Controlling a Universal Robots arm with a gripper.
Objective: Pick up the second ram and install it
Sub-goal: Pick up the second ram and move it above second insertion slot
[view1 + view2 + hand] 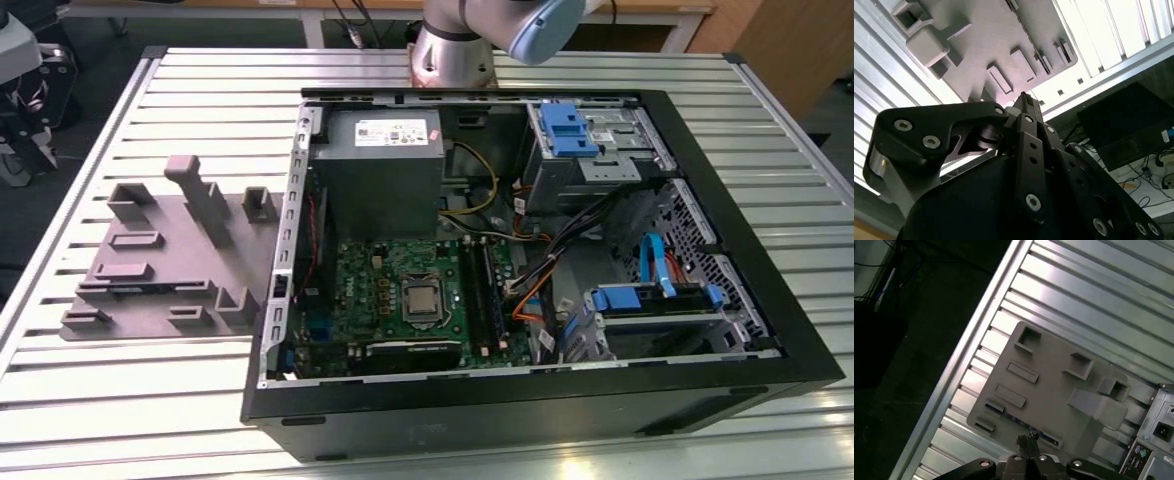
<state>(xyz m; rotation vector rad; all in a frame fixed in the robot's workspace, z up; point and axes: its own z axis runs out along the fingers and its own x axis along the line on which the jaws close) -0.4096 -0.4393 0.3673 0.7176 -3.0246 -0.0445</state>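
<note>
Over the grey fixture on the tabletop, the hand hovers pressed together, w/ nothing in it. The second ram sits in a slot of this fixture, prob. so it is easy to pinch from above.

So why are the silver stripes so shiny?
Light bounces off metal. In the second wrist view the table glares white; the first wrist view shows softer streaks; the exterior view has small bright patches.
</note>
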